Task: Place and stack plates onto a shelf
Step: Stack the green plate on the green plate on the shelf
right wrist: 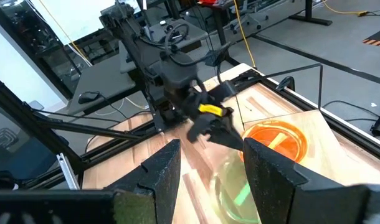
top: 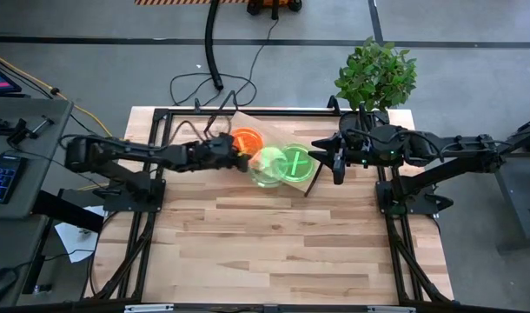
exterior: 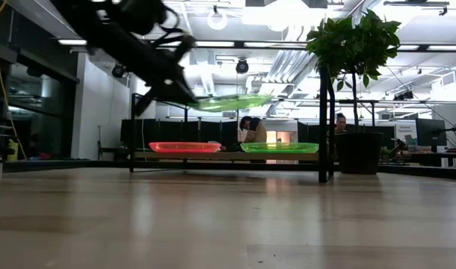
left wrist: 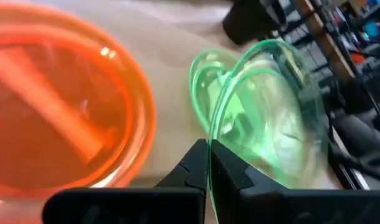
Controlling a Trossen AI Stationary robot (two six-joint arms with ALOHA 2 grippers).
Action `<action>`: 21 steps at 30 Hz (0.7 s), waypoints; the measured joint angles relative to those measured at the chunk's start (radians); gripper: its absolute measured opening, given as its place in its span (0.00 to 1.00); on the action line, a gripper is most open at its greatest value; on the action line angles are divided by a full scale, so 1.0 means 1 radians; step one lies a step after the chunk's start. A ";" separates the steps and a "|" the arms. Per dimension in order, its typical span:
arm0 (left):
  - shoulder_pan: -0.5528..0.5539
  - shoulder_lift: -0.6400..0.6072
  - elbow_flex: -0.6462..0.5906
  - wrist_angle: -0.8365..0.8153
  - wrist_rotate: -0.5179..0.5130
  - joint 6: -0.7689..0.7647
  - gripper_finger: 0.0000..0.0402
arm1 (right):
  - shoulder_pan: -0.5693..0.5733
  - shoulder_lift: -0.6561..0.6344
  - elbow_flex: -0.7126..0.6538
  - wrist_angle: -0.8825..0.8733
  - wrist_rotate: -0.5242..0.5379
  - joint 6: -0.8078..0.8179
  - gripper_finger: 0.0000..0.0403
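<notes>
My left gripper (top: pixel 241 159) is shut on a neon green plate (top: pixel 267 165), which hangs in the air above the shelf (exterior: pixel 228 156). On the wooden shelf board (top: pixel 239 120) rest an orange plate (top: pixel 246 139) and a second green plate (top: pixel 295 163), each flat on its base. In the low view the held plate (exterior: pixel 229 102) floats well above the orange plate (exterior: pixel 185 147) and the resting green plate (exterior: pixel 279 147). My right gripper (top: pixel 323 153) is open, just off the shelf's right end, touching nothing. My left gripper pinches the held green plate by its rim (left wrist: pixel 210 146), on the plate's left side, between the two shut fingers (left wrist: pixel 190 165). The fingers come slanting down from the table's left. The plate is lifted clear of the shelf, nearly flat with a slight tilt.
A potted plant (top: pixel 376 74) stands at the table's far right corner, its pot (exterior: pixel 360 153) just right of the shelf. Dark metal frame rails (top: pixel 143 235) run along both table sides. Bare tabletop (top: pixel 274 243) stretches toward the near edge. People sit in the room behind (exterior: pixel 252 128).
</notes>
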 joint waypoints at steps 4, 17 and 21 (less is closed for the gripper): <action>-0.010 0.131 0.134 0.004 -0.069 0.000 0.00 | 0.000 0.000 0.000 0.000 0.000 -0.007 0.39; -0.018 0.450 0.459 -0.033 -0.162 0.034 0.00 | 0.000 0.000 0.000 -0.008 0.000 -0.007 0.39; -0.020 0.480 0.468 -0.040 -0.163 0.004 0.00 | 0.000 0.000 0.000 -0.020 0.000 -0.007 0.39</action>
